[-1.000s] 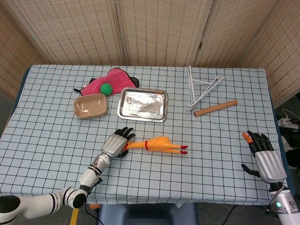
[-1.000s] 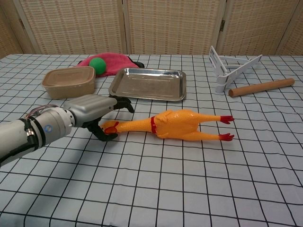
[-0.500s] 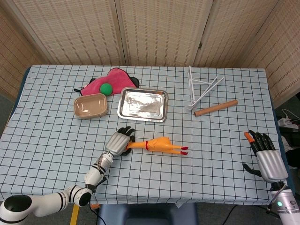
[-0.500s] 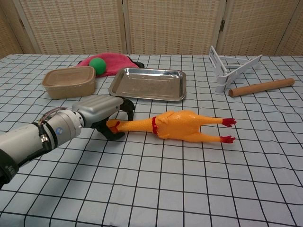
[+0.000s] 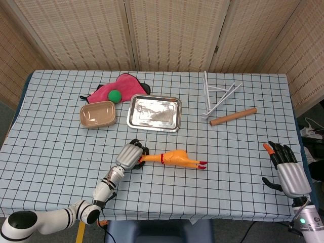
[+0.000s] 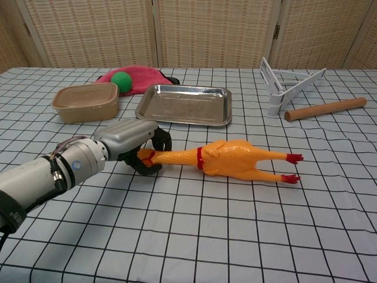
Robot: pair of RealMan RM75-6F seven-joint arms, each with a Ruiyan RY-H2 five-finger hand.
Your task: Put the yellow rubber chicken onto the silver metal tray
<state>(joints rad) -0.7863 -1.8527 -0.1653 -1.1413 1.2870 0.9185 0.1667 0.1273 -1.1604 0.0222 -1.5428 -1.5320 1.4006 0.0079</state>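
Head view shows the chicken (image 5: 175,158) lying on the checked table (image 5: 61,147), a little below the middle of the frame, with its red feet pointing to the right. The left hand (image 5: 130,154) is at the head end, and its dark fingers (image 6: 158,138) curl around the head and beak, so it grips the chicken there. In the chest view the same hand (image 6: 131,140) comes in from the lower left, and the chicken (image 6: 232,161) stretches to the right, its body resting on the cloth. The tray (image 5: 154,113) sits above the chicken in the head view, apart from it, and nothing lies in it. Just left of the tray stands a tan bowl (image 5: 97,114), and behind it a pink cloth (image 5: 119,87) with a green ball (image 5: 115,94) on it. At upper right are a white rack (image 5: 217,97) and a wooden rod (image 5: 233,117). The right hand (image 5: 287,169) is at the lower right edge, fingers spread, holding nothing.
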